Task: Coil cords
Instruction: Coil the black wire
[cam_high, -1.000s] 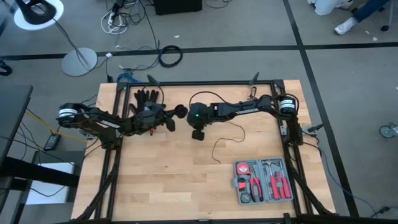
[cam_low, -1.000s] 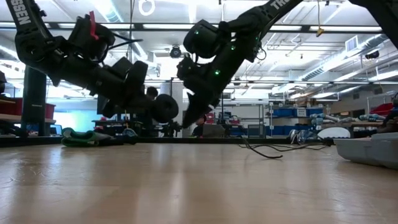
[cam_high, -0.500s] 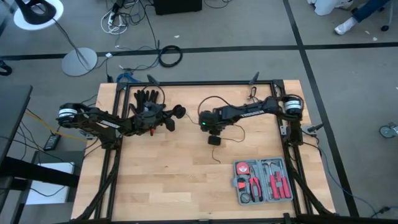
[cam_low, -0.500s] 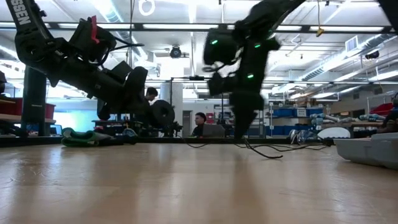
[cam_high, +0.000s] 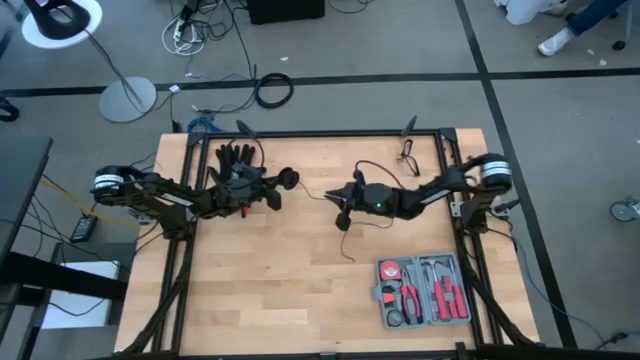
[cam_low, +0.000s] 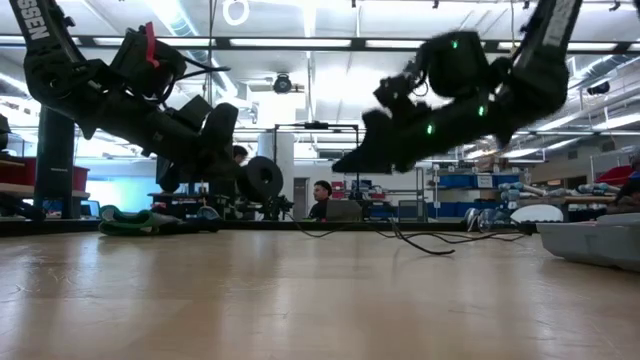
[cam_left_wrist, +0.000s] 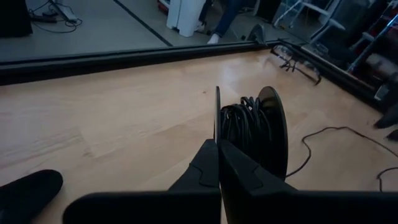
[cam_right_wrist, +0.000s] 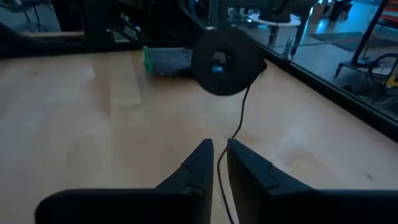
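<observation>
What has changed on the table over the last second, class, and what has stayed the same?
The right gripper swung away from the spool, out toward the right side of the table, with the thin black wire running between its nearly closed fingers. The left gripper stayed put, shut on the spool. The toolkit and gloves did not move.

Wooden table (cam_high: 270, 290) bears an open tool case (cam_high: 423, 291), gloves (cam_high: 236, 156)
</observation>
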